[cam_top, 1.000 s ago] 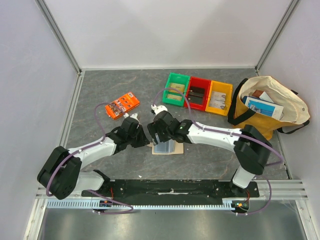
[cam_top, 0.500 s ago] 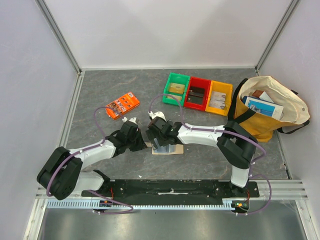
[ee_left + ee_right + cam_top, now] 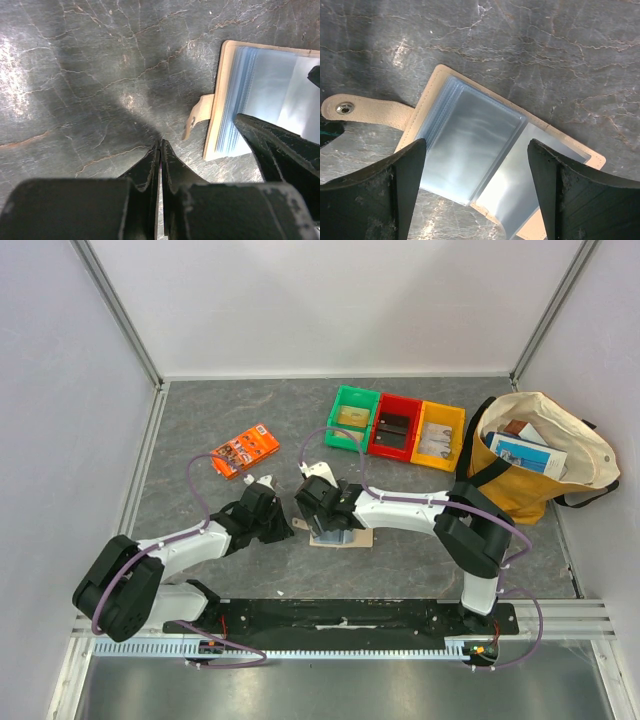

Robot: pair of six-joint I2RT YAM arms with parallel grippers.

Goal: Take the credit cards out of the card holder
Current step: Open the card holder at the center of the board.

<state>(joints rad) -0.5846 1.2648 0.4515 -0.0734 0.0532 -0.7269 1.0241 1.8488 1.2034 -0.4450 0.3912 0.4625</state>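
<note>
Card holder (image 3: pixel 260 95) lies open. Right end effector (image 3: pixel 476 147) sits wide open over it, empty. Left end effector (image 3: pixel 160 146) is closed, empty, beside the tab (image 3: pixel 200 112).

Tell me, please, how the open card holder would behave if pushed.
Probably floppy: the card holder lies open as thin stacked sleeves. Likely slippery, since those sleeves look glossy. It seems light and may slide on the smooth table.

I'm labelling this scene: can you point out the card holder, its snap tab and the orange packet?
card holder (image 3: pixel 470 145), right wrist view, on its clear sleeves.
snap tab (image 3: pixel 367 111), right wrist view, middle of the strap.
orange packet (image 3: pixel 245 450), top external view, centre of its face.
</note>
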